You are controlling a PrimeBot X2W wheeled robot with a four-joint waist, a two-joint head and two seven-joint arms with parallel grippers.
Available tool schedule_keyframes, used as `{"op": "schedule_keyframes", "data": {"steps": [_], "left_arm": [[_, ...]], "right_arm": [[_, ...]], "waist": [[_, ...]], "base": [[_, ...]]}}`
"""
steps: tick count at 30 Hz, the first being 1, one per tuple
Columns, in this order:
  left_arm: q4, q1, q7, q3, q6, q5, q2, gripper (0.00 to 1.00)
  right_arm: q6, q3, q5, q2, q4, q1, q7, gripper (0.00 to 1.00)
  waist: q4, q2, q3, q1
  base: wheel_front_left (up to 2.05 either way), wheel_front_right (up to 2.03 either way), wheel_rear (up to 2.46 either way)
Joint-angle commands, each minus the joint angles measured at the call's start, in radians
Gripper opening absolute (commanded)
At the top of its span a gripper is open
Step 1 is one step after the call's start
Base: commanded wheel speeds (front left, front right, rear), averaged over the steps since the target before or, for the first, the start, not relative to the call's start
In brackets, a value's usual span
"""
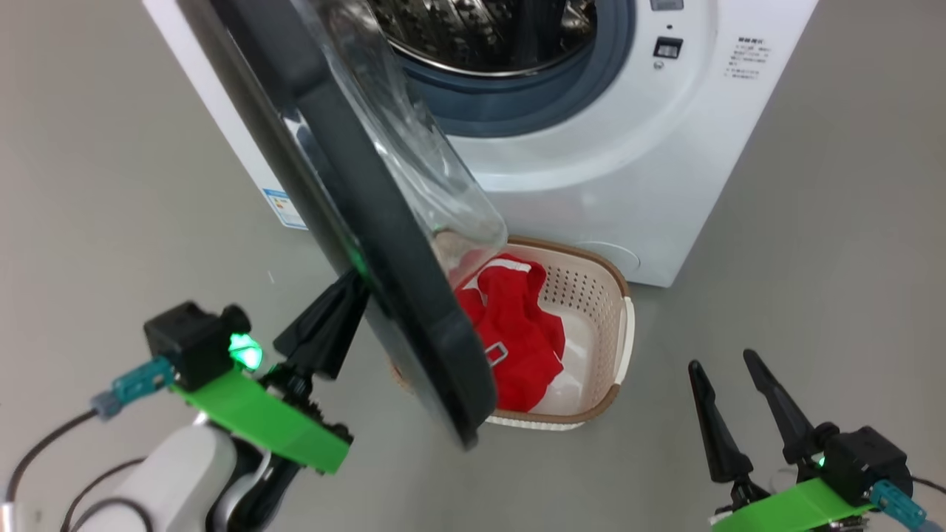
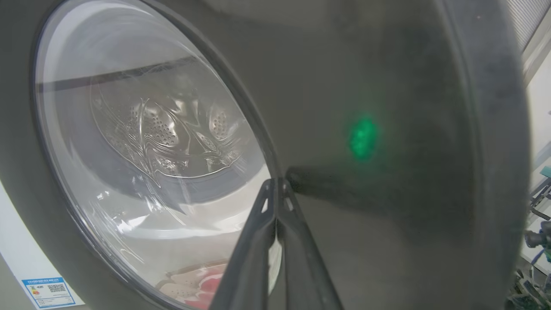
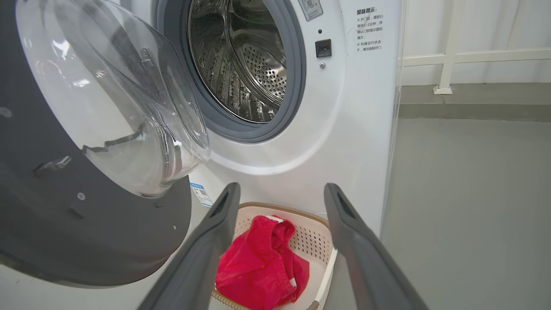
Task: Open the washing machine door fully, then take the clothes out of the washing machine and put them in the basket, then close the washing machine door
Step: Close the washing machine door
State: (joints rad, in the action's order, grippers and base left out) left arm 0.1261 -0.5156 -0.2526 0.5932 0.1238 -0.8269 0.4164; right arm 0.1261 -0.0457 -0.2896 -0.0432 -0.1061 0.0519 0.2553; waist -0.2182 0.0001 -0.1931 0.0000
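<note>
Above the grey floor (image 1: 111,185) the washing machine door (image 1: 421,332) stands half-swung between the drum (image 1: 480,29) and the pressed-together left pincer (image 1: 355,284) touching its black outer face, clothes (image 1: 517,325) lying in the basket (image 1: 606,281) beneath, the spread right pincer (image 1: 722,360) well apart.

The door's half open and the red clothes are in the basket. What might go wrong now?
The shut left jaws touch the glossy washing machine door with only their tips and may slip off. The basket holding the clothes sits close below the door's swing and might get clipped.
</note>
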Motion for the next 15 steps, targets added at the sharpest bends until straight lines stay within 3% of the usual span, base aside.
{"op": "schedule_keyframes", "data": {"steps": [1, 15], "left_arm": [[-0.011, -0.070, -0.009, -0.018, 0.007, 0.002, 0.013, 0.00], [0.099, -0.269, -0.009, 0.057, 0.007, -0.018, -0.038, 0.00]], "right_arm": [[0.005, -0.021, 0.000, -0.007, 0.028, -0.041, 0.006, 1.00], [0.005, -0.023, -0.006, -0.007, 0.030, -0.096, 0.006, 1.00]], "waist": [[0.017, -0.0001, -0.025, 0.0000], [0.064, -0.0001, -0.098, 0.0000]], "base": [[0.00, 0.00, 0.00], [0.00, 0.00, 0.00]]}}
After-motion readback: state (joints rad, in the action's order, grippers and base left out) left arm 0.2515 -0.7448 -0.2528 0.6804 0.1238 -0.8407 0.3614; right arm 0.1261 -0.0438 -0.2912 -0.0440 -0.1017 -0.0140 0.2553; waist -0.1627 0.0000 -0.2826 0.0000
